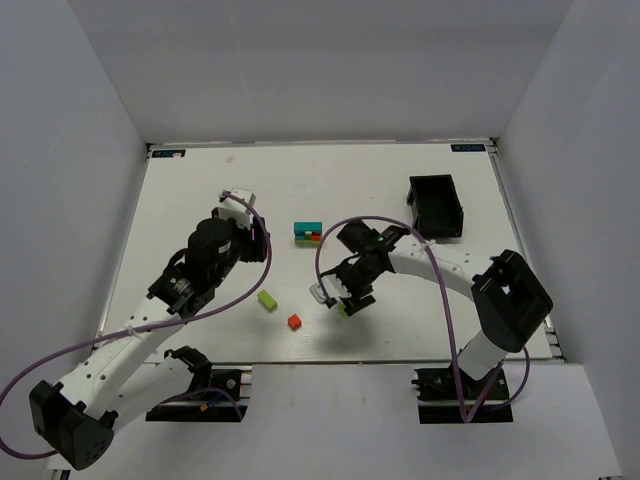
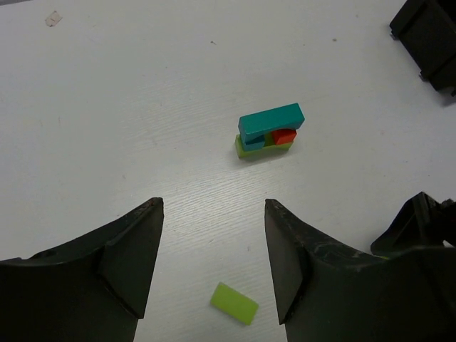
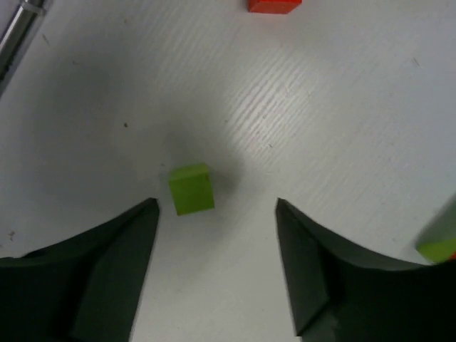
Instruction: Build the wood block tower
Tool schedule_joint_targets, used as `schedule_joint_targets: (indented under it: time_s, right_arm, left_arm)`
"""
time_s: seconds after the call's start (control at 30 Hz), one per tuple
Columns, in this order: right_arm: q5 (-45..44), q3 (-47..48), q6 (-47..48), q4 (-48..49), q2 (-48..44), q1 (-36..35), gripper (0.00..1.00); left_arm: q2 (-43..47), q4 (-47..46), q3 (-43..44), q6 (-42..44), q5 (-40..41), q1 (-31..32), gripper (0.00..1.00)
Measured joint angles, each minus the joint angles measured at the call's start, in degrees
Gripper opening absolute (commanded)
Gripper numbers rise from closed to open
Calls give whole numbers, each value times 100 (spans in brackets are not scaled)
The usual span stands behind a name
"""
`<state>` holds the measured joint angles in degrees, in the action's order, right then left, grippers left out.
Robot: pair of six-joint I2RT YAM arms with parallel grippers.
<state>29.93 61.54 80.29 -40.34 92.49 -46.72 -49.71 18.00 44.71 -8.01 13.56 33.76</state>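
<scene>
The small tower (image 1: 308, 232) stands mid-table: a teal bar over red and lime-green pieces, also in the left wrist view (image 2: 271, 130). My left gripper (image 1: 254, 238) (image 2: 214, 206) is open and empty, left of the tower, with a flat lime-green block (image 2: 234, 303) (image 1: 267, 299) on the table well below its fingers. My right gripper (image 1: 340, 297) (image 3: 216, 206) is open and empty, hovering over a lime-green cube (image 3: 191, 189) (image 1: 344, 309) that lies just ahead of its left fingertip. A red cube (image 1: 295, 321) (image 3: 274, 5) lies further on.
A black open-topped box (image 1: 438, 207) stands at the back right and shows in the left wrist view (image 2: 427, 35). A lime-green piece (image 3: 438, 242) is cut off at the right edge of the right wrist view. White walls enclose the table.
</scene>
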Motion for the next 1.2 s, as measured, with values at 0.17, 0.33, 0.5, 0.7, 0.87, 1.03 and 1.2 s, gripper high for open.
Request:
schedule_joint_targets:
  time_s: [0.17,0.33,0.5,0.7,0.87,1.03,1.2]
  right_arm:
    - [-208,-94,66,170,61,-299,90]
    - [-358,-177,-7,337,61,-374,77]
    - [-424,-175,-52,321,195,-413,60]
    - [-542,-175,-105,293,365,-468,55]
    - [-627,-177,-175,295,365,-479,51]
    - [-772,-192,-190,302,356,-479,51]
    - [-905,-289,-192,317,317,-483,51]
  left_arm:
    - [109,0,0,-31,42,0,69]
    - [111,0,0,-44,37,0,69]
    - [111,-2,-9,-44,37,0,69]
    - [114,-2,-13,-42,7,0,69]
    - [114,-2,-13,-42,-9,0,69]
    - [111,-2,-13,-42,-9,0,69]
    - [111,-2,-13,-39,-11,0,69]
